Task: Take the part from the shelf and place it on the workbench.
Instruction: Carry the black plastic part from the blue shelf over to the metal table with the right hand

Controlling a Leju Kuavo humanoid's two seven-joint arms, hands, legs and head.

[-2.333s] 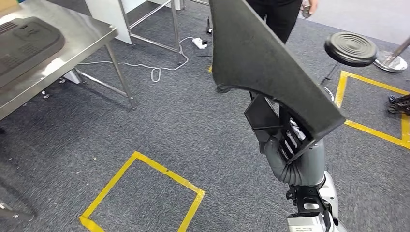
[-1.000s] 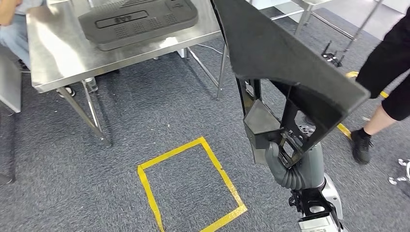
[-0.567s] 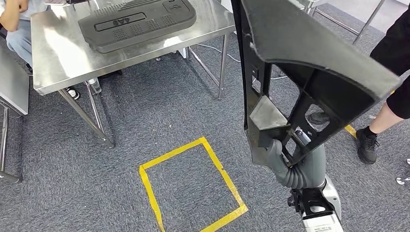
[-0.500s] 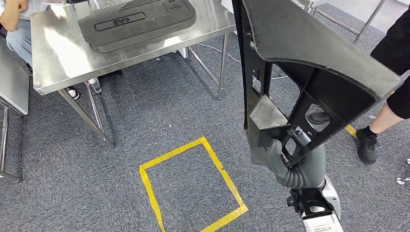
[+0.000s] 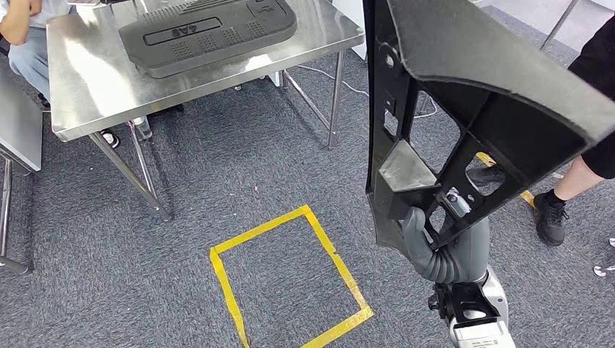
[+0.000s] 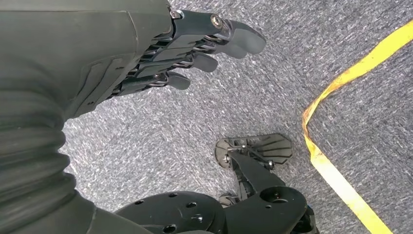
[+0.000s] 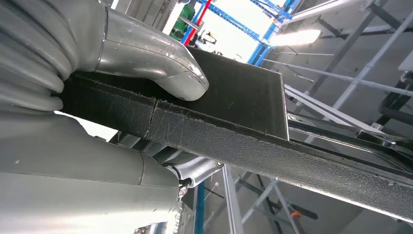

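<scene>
Part (image 5: 464, 94) gripped upright by right hand (image 5: 424, 243), left hand (image 6: 160, 53) empty, fingers apart

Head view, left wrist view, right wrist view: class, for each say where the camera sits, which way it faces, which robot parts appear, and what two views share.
Head: high up, facing down at carpet, workbench, right hand gripping the black part.
Left wrist: behind the empty left hand, facing the floor.
Right wrist: behind the right hand, facing upward.
Shared: head and right wrist views show the part.

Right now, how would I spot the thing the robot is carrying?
Start at the steel workbench with a flat dark panel lying on it. Look right: the right hand holds a big black ribbed part upright above the carpet, the only piece off the table.
</scene>
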